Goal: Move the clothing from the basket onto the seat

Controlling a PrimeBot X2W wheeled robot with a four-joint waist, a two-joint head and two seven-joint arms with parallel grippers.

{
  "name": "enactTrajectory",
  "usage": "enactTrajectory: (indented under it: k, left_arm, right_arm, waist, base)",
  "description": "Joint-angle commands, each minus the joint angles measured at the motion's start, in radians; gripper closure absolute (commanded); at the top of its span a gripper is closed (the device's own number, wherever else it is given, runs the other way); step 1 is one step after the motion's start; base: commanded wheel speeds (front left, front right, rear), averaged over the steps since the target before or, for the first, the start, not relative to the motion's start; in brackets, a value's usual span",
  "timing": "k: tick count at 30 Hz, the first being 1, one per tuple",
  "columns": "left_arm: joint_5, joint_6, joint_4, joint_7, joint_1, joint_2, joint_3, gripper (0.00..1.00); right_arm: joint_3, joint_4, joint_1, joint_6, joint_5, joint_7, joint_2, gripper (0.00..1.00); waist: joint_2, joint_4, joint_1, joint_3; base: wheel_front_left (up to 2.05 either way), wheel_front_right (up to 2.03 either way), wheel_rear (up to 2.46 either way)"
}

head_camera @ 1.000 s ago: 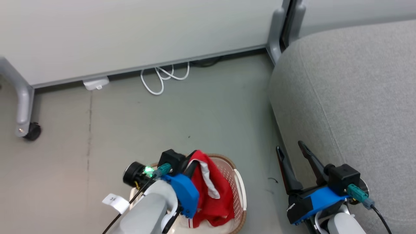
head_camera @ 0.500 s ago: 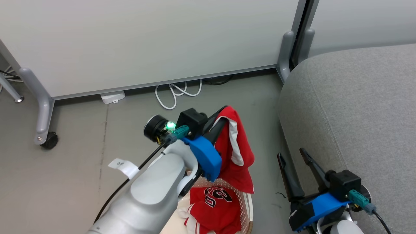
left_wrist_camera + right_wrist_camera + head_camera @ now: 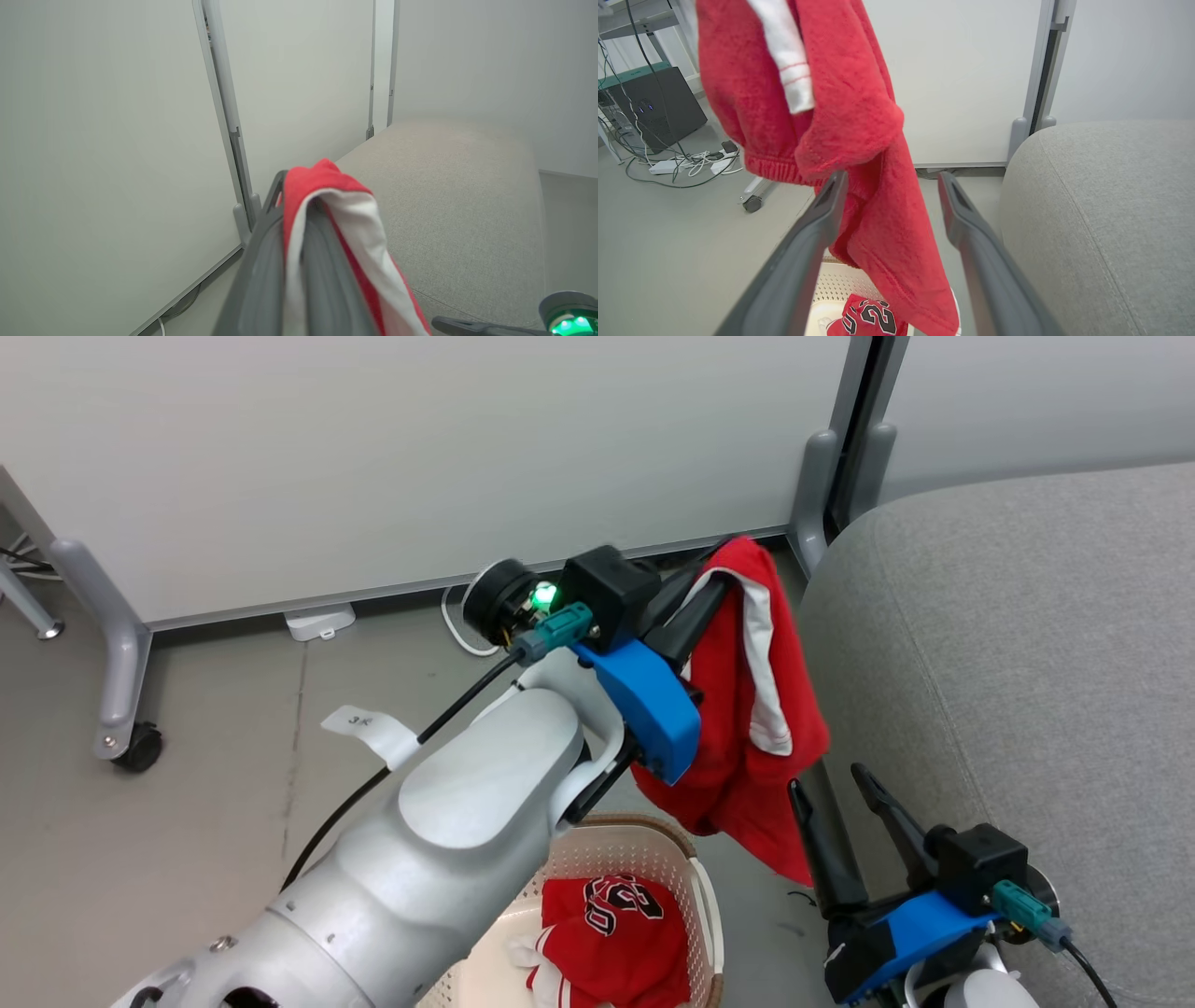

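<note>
- The basket (image 3: 698,887): near end cut off, left side behind the left forearm (image 3: 467,821)
- Above the basket, red garment (image 3: 747,747) covers the tips of the left gripper (image 3: 711,581)
- Up-left of the basket, cable tag (image 3: 366,725) writing unreadable

Bright, even, diffuse indoor light is seen in all views; no glare is noted, and shadows are weak and soft-edged. Left wrist view is rendered hazy: red garment (image 3: 327,186) close to lens is out of focus, sofa (image 3: 458,186) behind is also soft. Head view is sharp. Green LED (image 3: 544,593) is bloomed slightly.
</note>
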Motion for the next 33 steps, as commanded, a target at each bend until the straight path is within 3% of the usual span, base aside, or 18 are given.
enactTrajectory:
  k: [1,14,33]
  left_arm:
    - [-0.011,0.008,-0.007,-0.007,-0.020,0.001,-0.005,1.00]
    - [-0.106,0.048,-0.009,-0.026,-0.060,0.001,-0.089,1.00]
    - [-0.173,0.060,0.013,-0.035,-0.071,0.000,-0.157,1.00]
  right_arm:
    - [0.002,-0.005,0.008,0.000,-0.005,0.004,-0.004,0.00]
    - [0.005,-0.014,0.017,0.000,-0.003,0.009,-0.004,0.00]
    - [0.048,-0.008,-0.064,0.000,0.027,0.043,-0.004,0.00]
  waist:
    - [0.0000,-0.002,0.0000,-0.002]
    - [0.0000,-0.009,0.0000,-0.013]
    - [0.0000,-0.001,0.0000,-0.010]
  base:
    - [0.00,0.00,0.00]
    - [0.00,0.00,0.00]
    - [0.00,0.00,0.00]
